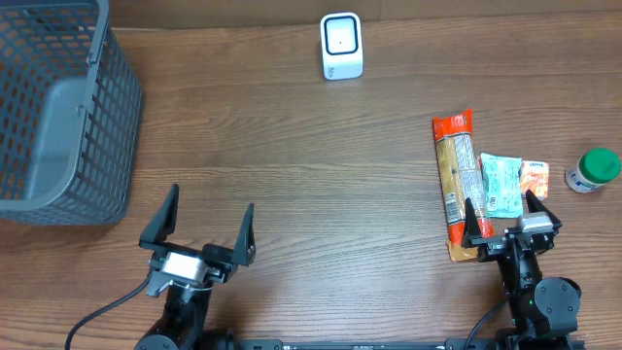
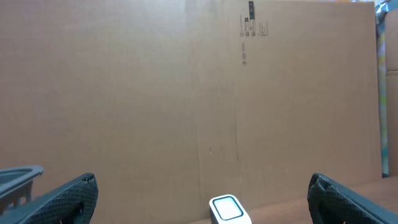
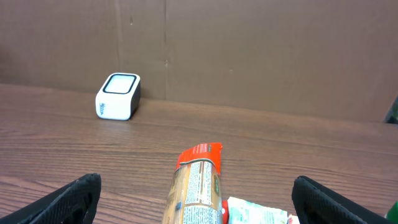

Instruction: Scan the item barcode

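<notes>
A white barcode scanner (image 1: 341, 46) stands at the back middle of the table; the scanner (image 2: 229, 209) also shows low in the left wrist view and the scanner (image 3: 117, 96) at the left of the right wrist view. A long orange-ended packet with a printed label (image 1: 457, 180) lies at the right, with a pale green packet (image 1: 502, 184) and a small orange packet (image 1: 533, 179) beside it. My right gripper (image 1: 499, 215) is open at the near end of the long packet (image 3: 198, 183), nothing held between its fingers. My left gripper (image 1: 205, 223) is open at the front left, empty.
A grey mesh basket (image 1: 58, 107) fills the back left corner. A small jar with a green lid (image 1: 593, 169) stands at the far right edge. A brown cardboard wall (image 2: 186, 93) closes off the back of the table.
</notes>
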### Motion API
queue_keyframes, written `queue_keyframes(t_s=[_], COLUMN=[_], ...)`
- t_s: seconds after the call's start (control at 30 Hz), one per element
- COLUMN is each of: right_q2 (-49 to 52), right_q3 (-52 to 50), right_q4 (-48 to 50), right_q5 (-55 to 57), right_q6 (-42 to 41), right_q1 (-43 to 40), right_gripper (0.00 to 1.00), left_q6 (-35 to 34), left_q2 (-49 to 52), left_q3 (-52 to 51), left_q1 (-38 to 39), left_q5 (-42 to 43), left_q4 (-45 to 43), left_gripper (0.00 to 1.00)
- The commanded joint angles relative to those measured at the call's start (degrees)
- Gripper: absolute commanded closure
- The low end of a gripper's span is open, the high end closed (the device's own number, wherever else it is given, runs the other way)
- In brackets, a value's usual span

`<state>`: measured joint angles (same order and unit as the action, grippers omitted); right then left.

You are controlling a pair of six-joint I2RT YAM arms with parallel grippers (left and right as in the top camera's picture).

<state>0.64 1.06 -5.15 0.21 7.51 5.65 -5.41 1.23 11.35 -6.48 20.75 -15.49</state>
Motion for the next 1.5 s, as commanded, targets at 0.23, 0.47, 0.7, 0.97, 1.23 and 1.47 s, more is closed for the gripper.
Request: queue_keyframes(t_s=[0.23,0.47,0.7,0.97,1.23,1.47], right_q2=[-0.48,-0.48,-0.48,-0.48,-0.48,-0.48], right_q3=[-0.61,-0.61,-0.61,-0.61,-0.61,-0.61], right_q4=[0.35,0.35,0.35,0.35,0.35,0.35], right_q5=[-0.35,-0.35,-0.35,-0.35,-0.35,-0.35], right_q6=[0.04,0.04,0.04,0.04,0.04,0.04], right_q1=[-0.26,-0.26,-0.26,-0.26,-0.26,-0.26], right_gripper=[0.00,0.00,0.00,0.00,0.00,0.00], left_q6=[1.16,1.16,1.14,1.16,3.15,3.54], left_q2=[-1.03,-1.03,-1.03,-1.05,-1.05,-1.05], left_q3=[-6.80,-9.70,-11.10,-11.10,-11.10,-11.10], left_q1=[1.05,1.75,1.95,1.99,2.01,2.03], left_q5=[-8.85,-13.79,-16.48,-18.64,-19.71,-19.69], left_q4=[0.24,0.42,4.94,13.64,19.91,19.80], left_gripper=[0.00,0.00,0.00,0.00,0.00,0.00])
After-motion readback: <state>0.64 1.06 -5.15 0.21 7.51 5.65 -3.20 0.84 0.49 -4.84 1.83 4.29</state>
